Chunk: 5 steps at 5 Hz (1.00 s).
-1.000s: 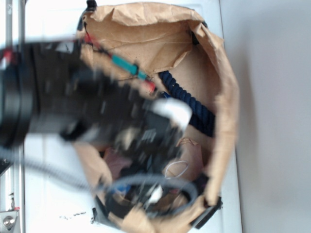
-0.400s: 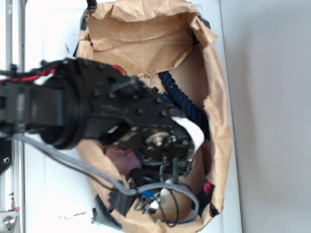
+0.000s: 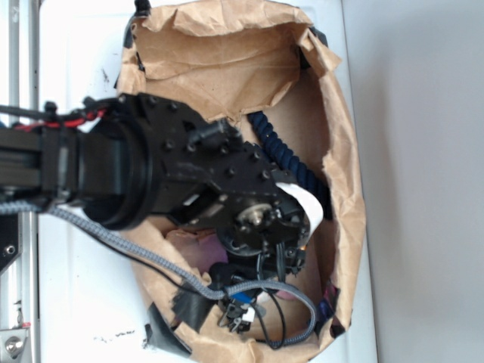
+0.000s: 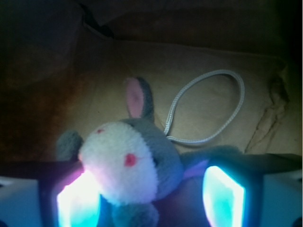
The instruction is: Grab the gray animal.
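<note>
Now hand (image 4: 149,196) straddles gray animal (image 4: 135,163) — fingers apart.

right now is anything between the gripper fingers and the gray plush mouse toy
Nothing visible does. In the wrist view the small gray plush mouse toy sits between the two glowing fingers of the gripper; its white looped cord lies behind it on the brown paper.

One gray animal (image 4: 135,163); one dark blue rope (image 3: 283,155); one brown paper bag (image 3: 227,53); one white cord loop (image 4: 208,106).
</note>
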Each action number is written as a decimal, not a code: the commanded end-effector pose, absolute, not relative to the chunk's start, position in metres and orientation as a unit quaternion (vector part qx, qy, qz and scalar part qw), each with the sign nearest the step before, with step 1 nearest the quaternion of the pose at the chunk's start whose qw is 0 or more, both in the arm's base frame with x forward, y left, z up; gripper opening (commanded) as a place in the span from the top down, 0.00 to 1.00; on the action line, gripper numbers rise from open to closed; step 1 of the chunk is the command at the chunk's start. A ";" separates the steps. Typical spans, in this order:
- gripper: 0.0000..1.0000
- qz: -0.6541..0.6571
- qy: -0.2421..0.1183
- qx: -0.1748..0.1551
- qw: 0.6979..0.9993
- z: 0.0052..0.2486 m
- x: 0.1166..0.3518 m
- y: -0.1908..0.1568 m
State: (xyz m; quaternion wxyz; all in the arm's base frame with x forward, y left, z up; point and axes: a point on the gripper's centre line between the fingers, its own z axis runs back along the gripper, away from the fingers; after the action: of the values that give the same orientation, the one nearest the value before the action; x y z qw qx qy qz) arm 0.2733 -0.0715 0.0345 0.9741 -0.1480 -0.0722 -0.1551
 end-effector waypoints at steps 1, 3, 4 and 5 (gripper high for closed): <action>1.00 -0.141 -0.116 -0.137 0.974 0.057 0.271 -0.052; 1.00 -0.107 -0.163 -0.159 0.968 0.104 0.274 -0.021; 1.00 -0.092 -0.179 -0.166 0.965 0.120 0.264 -0.013; 1.00 -0.085 -0.185 -0.187 0.961 0.136 0.258 -0.002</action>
State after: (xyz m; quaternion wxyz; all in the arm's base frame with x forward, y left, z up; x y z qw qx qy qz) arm 0.2614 -0.0130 0.1140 0.9649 -0.1959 -0.1544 -0.0827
